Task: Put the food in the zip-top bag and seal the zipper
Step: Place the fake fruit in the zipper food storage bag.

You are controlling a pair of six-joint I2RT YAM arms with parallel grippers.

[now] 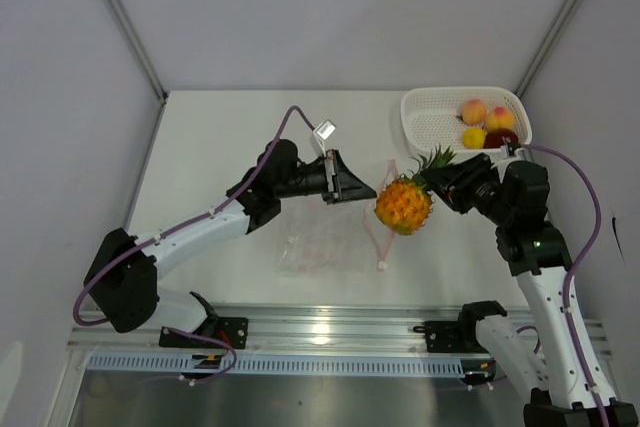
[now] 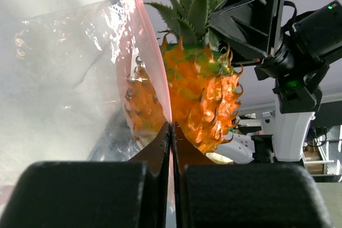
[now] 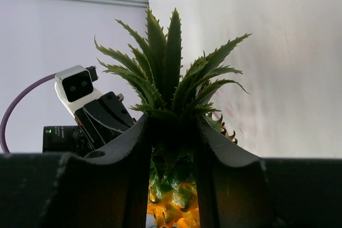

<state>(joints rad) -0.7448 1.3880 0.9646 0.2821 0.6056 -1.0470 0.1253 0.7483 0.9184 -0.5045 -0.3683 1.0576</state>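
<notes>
The orange pineapple (image 1: pixel 403 204) hangs well above the table, and my right gripper (image 1: pixel 440 179) is shut on the base of its green crown (image 3: pixel 171 78). The clear zip-top bag (image 1: pixel 320 247) is held up over the middle of the table with its mouth facing right. My left gripper (image 1: pixel 370 192) is shut on the bag's pink-red zipper (image 2: pixel 155 62) and holds that edge lifted. In the left wrist view the pineapple (image 2: pixel 206 89) sits right against the raised strip, partly behind the bag's film (image 2: pixel 64 78). Whether it is inside the mouth I cannot tell.
A white mesh basket (image 1: pixel 430 112) stands at the back right. It holds two peaches (image 1: pixel 474 110), a yellow fruit (image 1: pixel 474 137) and a dark red apple (image 1: pixel 503 137). Grey walls close in the table at the back and both sides.
</notes>
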